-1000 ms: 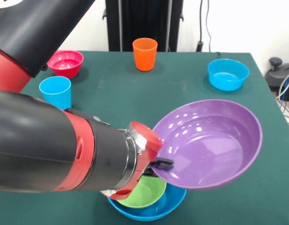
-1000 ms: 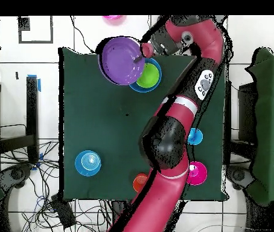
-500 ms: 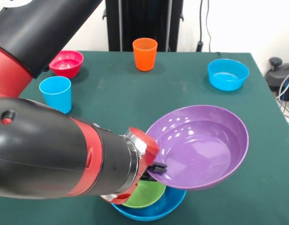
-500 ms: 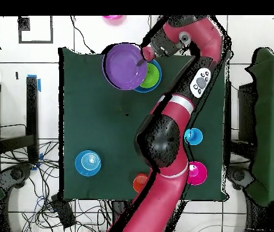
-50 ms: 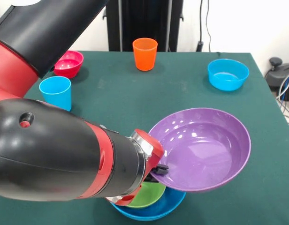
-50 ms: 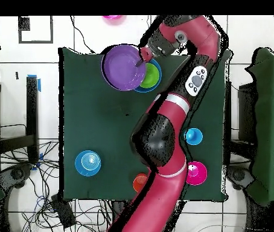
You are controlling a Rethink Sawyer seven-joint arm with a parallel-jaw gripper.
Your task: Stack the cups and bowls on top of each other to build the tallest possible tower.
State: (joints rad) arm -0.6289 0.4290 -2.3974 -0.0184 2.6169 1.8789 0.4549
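— What is sitting nearest the front edge of the bench (image 5: pixel 135 98)?

— A blue bowl (image 5: pixel 156 210) with a lime green bowl (image 5: pixel 147 194) nesting inside it. Just above them, the pincer (image 5: pixel 159 167) is gripping the near-left rim of the purple bowl (image 5: pixel 201 147), which is hanging slightly tilted and partly overlapping the pair, lying mostly to their right.

— Is the purple bowl touching them?

— I cannot tell.

— And further back?

— A light blue cup (image 5: pixel 56 93) is standing upright at the left, by the arm (image 5: pixel 55 159). Behind it a crimson bowl (image 5: pixel 69 63) is peeking out. A second blue bowl (image 5: pixel 227 74) is resting at the far right, and an orange cup (image 5: pixel 145 54) is standing at the far edge, well apart from everything.
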